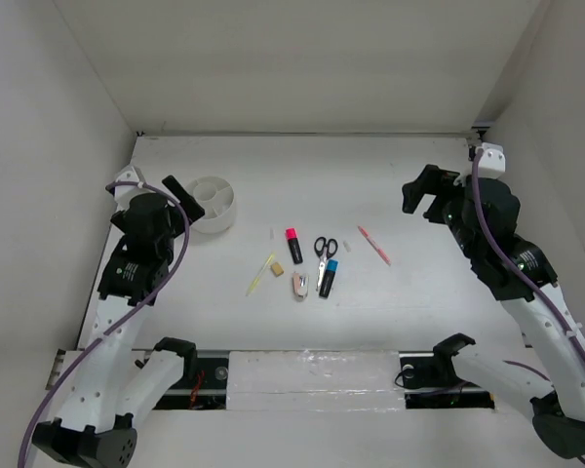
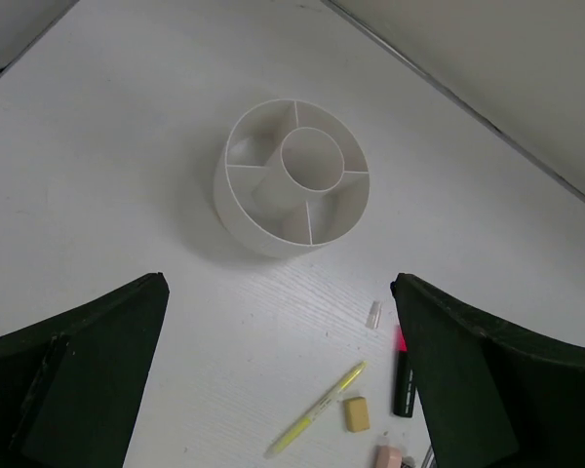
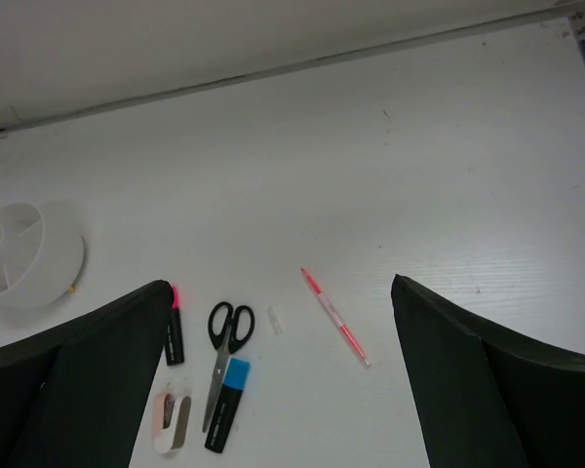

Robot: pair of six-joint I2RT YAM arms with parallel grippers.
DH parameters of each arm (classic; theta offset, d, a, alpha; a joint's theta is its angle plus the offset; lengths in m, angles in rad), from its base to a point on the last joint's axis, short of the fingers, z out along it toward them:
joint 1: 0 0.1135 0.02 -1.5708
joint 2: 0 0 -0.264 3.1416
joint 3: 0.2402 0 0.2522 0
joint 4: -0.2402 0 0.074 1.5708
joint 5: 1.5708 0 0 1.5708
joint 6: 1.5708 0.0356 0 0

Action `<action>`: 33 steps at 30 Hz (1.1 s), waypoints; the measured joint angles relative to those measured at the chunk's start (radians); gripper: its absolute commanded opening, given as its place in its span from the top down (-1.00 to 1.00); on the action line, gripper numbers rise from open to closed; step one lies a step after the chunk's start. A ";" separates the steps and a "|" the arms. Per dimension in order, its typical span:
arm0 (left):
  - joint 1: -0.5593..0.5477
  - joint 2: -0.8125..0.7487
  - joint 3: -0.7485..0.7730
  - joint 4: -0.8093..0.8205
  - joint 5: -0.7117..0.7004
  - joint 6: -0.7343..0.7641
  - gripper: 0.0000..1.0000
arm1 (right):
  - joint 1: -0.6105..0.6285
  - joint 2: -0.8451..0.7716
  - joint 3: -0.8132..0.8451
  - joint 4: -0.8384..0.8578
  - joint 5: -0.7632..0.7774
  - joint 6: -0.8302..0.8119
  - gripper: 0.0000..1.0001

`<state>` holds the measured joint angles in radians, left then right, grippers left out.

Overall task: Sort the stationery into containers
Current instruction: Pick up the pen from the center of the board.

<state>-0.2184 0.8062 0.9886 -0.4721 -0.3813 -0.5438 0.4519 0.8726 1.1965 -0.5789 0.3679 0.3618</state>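
Observation:
The round white tray (image 1: 213, 203) with wedge compartments and a central cup stands at the back left; it also shows in the left wrist view (image 2: 292, 177). The stationery lies mid-table: pink-capped highlighter (image 1: 293, 245), scissors (image 1: 324, 255), blue-capped highlighter (image 1: 329, 277), pink pen (image 1: 373, 245), thin yellow stick (image 1: 260, 273), tan eraser (image 1: 277, 268), white-pink piece (image 1: 299, 285). My left gripper (image 1: 183, 192) is open and empty, raised beside the tray. My right gripper (image 1: 421, 195) is open and empty, raised to the right of the pen (image 3: 334, 316).
White walls enclose the table on the left, back and right. A small clear cap (image 1: 346, 246) lies between the scissors and the pen; another small clear piece (image 2: 373, 314) lies near the pink-capped highlighter (image 2: 401, 375). The arm bases stand at the near edge.

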 measured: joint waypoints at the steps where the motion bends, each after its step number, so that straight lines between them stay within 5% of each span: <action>1: 0.000 -0.003 0.002 0.000 -0.002 -0.003 -1.00 | 0.000 0.000 0.000 -0.006 0.005 0.000 -1.00; 11: 0.000 -0.027 0.006 -0.007 -0.012 -0.018 -1.00 | 0.000 0.033 -0.035 -0.018 -0.018 -0.028 -1.00; 25: 0.000 -0.066 0.006 0.005 0.083 -0.005 -1.00 | -0.057 0.575 -0.034 -0.019 -0.239 -0.064 -0.94; 29: 0.000 -0.035 0.006 0.011 0.121 0.008 -1.00 | -0.098 0.634 -0.027 -0.019 -0.266 -0.077 -0.59; 33: 0.000 -0.016 0.004 0.011 0.153 0.018 -1.00 | -0.118 0.705 0.007 -0.020 -0.270 -0.081 -0.59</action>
<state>-0.2184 0.7902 0.9924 -0.4610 -0.2287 -0.5259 0.3340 1.5772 1.2037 -0.5987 0.0975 0.2810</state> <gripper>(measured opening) 0.997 0.798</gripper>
